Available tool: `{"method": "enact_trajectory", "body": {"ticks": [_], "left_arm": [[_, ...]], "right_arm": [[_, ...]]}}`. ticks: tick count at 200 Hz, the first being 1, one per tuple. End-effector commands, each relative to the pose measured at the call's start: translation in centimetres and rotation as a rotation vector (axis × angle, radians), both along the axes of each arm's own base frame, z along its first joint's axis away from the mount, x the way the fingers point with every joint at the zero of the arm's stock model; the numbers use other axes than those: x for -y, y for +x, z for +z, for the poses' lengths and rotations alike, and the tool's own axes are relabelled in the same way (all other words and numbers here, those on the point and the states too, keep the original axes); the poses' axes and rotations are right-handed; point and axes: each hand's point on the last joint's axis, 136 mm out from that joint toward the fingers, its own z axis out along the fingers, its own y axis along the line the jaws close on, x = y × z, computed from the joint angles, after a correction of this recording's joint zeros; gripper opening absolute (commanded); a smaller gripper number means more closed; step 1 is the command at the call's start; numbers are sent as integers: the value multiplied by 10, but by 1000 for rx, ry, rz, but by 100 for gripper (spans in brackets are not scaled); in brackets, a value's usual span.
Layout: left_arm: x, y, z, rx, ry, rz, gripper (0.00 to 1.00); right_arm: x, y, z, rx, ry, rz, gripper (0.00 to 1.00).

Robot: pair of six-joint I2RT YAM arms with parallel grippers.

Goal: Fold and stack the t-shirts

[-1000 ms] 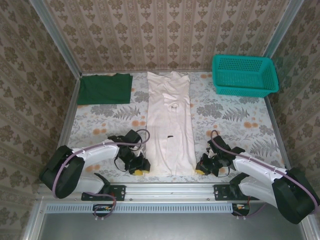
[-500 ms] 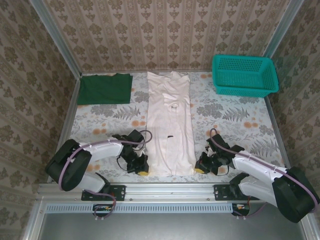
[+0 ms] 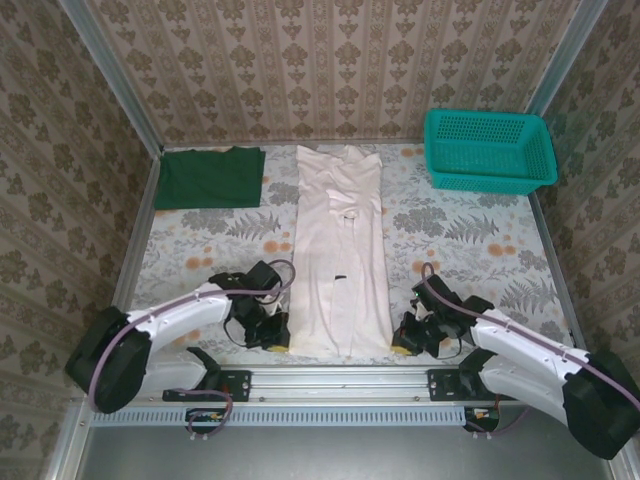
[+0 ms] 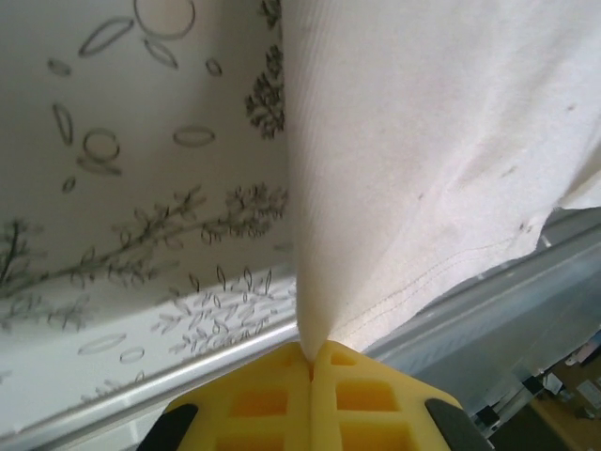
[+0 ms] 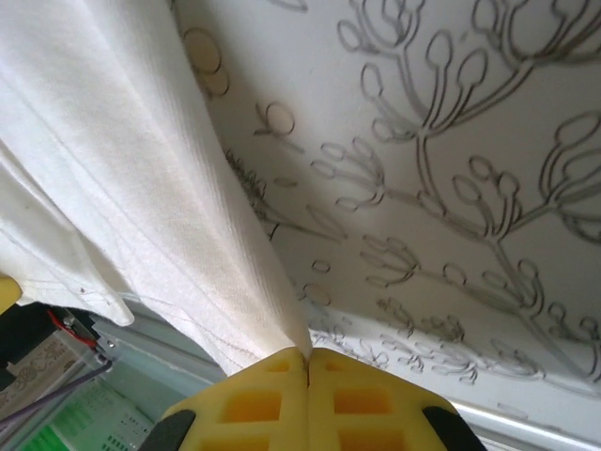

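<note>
**A:** What is hard to make out at the near edge?

**B:** From above, both sets of fingertips sit under the dark wrist housings, so the corners of the cloth they hold are hidden. The wrist cameras settle it. The left gripper [image 4: 312,352] has its yellow pads pressed together on the near left corner of the off-white t-shirt [image 3: 340,250]. The right gripper [image 5: 308,355] is clamped the same way on the near right corner. In each wrist view the cloth rises out of the pads in a tight ridge. What lies beyond the table's rail is blurred.

**A:** And farther along?

**B:** The shirt lies as a long strip down the middle of the flowered table [image 3: 470,240], collar at the far end, with a small dark tag mark [image 3: 341,274] partway along. The dark green t-shirt [image 3: 210,177] lies folded flat at the far left. A teal basket [image 3: 487,148] stands at the far right, well apart from both shirts.

**A:** What has changed since a second ago?

**B:** The left arm's upper links have swung nearer and to the left. The shirt's near hem looks drawn a little closer to the rail. The green shirt and basket have not moved.
</note>
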Motion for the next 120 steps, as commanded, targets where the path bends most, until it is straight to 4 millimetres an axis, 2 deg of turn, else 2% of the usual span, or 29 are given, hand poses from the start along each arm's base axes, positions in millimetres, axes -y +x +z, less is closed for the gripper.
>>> {"method": "enact_trajectory", "body": {"ticks": [1,26,50,87,100,104,120], "left_arm": [[-10,-13,11,-45,31,-1,0],[0,0,35,-16,-28,20,0],[14,34,66,36,-94,59,0],[28,108,104,87,-165,142,0],[34,135,109,104,-174,154,0],[30,150,111,112,-177,181,0],[31,186,114,124,-179,205,0]], "right_arm": [[4,-10,7,-52,-14,-41,0],[-7,7,29,-2,49,-82,0],[-16,39,55,67,106,-149,0],[-12,115,102,198,71,-169,0],[-9,143,108,218,57,-181,0],[-9,151,108,221,52,-181,0],[-9,181,107,225,32,-167,0]]}}
